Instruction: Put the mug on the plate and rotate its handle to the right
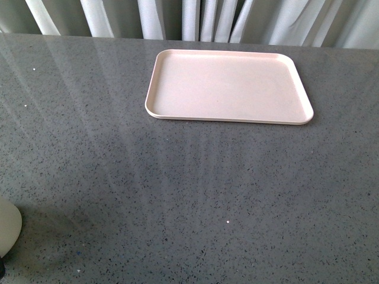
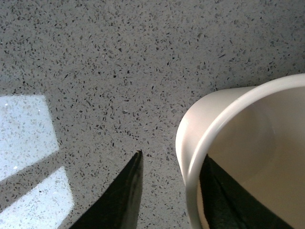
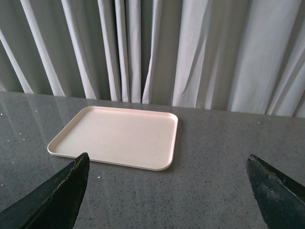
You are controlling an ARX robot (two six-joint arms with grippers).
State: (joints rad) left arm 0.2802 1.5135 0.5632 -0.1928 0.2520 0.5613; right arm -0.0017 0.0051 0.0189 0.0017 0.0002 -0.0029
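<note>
The white mug (image 2: 228, 143) fills one side of the left wrist view; only its rim, outer wall and pale inside show. Its handle and printed face are hidden. My left gripper (image 2: 172, 156) is open and straddles the mug's wall, with one black finger (image 2: 224, 200) inside the mug and the other (image 2: 121, 195) outside over the table. In the front view a sliver of the mug (image 1: 7, 228) shows at the near left edge. The pink-beige plate (image 1: 228, 87) lies empty at the far middle of the table. My right gripper (image 3: 167, 156) is open and empty, raised, facing the plate (image 3: 119, 136).
The table is a grey speckled stone top (image 1: 177, 195). Pale curtains (image 1: 195, 18) hang behind its far edge, right behind the plate. Bright window reflections (image 2: 24, 129) lie on the table by the left gripper.
</note>
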